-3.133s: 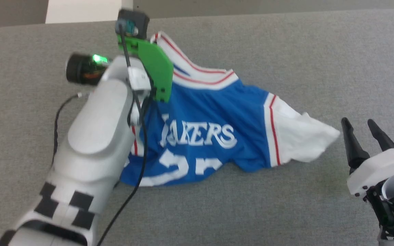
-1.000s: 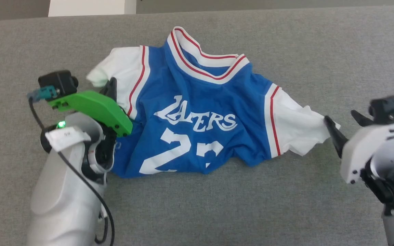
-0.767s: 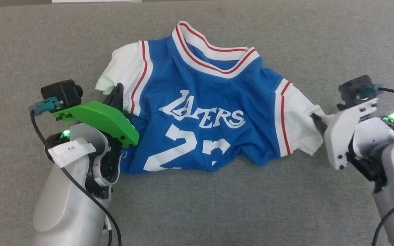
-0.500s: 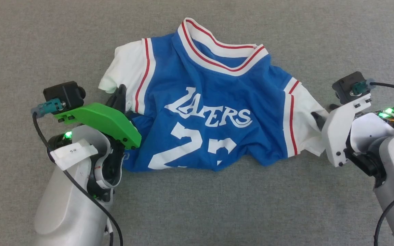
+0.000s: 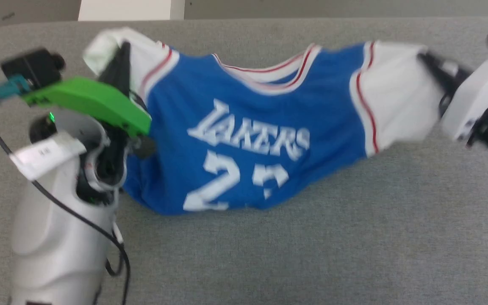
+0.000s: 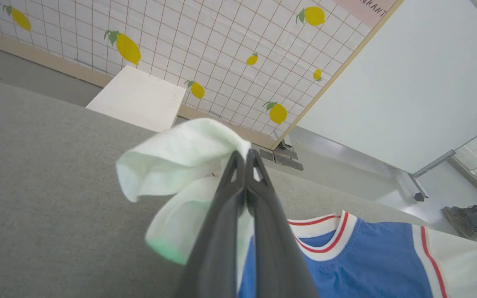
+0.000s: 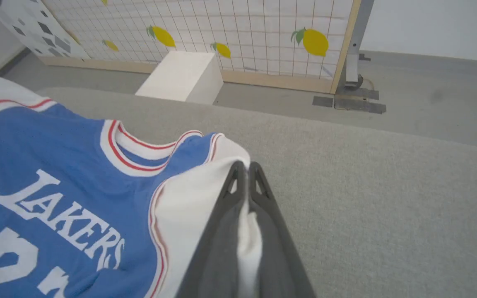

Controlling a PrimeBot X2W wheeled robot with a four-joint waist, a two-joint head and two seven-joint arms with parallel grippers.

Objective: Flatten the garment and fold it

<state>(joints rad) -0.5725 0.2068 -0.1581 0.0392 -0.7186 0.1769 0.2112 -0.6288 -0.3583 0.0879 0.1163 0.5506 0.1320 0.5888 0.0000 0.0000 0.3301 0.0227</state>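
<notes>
Grey cloth-covered table (image 5: 295, 254) lay beneath the garment (image 5: 252, 110), stretched between both arms. Left gripper (image 6: 244, 156) and right gripper (image 7: 243, 166) were each clamped on a white sleeve. A harder pull could slip a thin sleeve pinch, dropping that side. Lettering read "LAKERS" above a partly hidden number

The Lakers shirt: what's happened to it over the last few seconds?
The right fingers, open and clear of the Lakers T-shirt three seconds ago, have shut on its white sleeve; the left fingers pinch the other sleeve. Both arms then rose and spread, lifting the shirt and stretching it between them. Its hem still looks to rest on the grey surface.
</notes>
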